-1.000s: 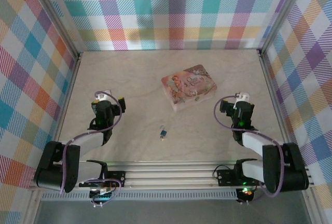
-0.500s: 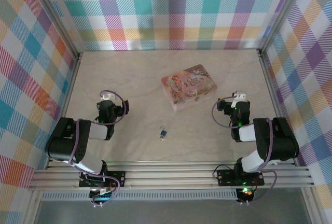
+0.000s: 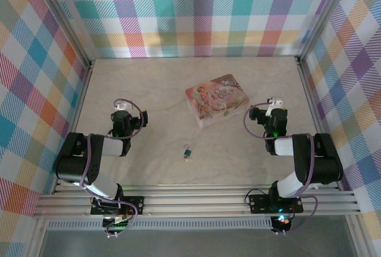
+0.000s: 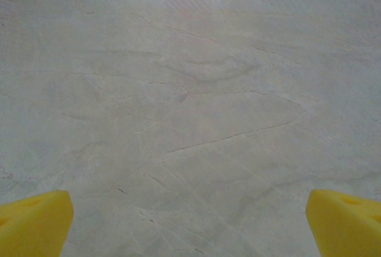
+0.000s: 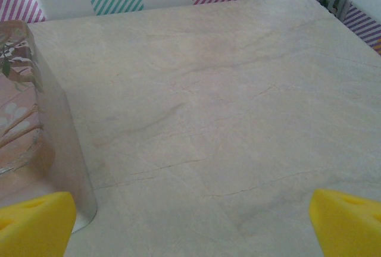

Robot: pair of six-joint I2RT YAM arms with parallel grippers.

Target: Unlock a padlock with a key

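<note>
The left gripper (image 3: 121,110) hangs over the bare table (image 3: 155,84) at the left, its yellow fingertips (image 4: 33,221) spread wide and holding nothing. The tiny blue padlock (image 3: 187,151) lies near the front centre, between the arms and well apart from both. Behind it sits a pink tin (image 3: 216,99). The right gripper (image 3: 275,107) hovers just beside the tin, wide apart and empty.

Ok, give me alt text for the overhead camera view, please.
A tiny blue padlock lies on a pale table between two robot arms; the left gripper and right gripper are open and clear of it. A pink illustrated tin sits beyond it.
</note>
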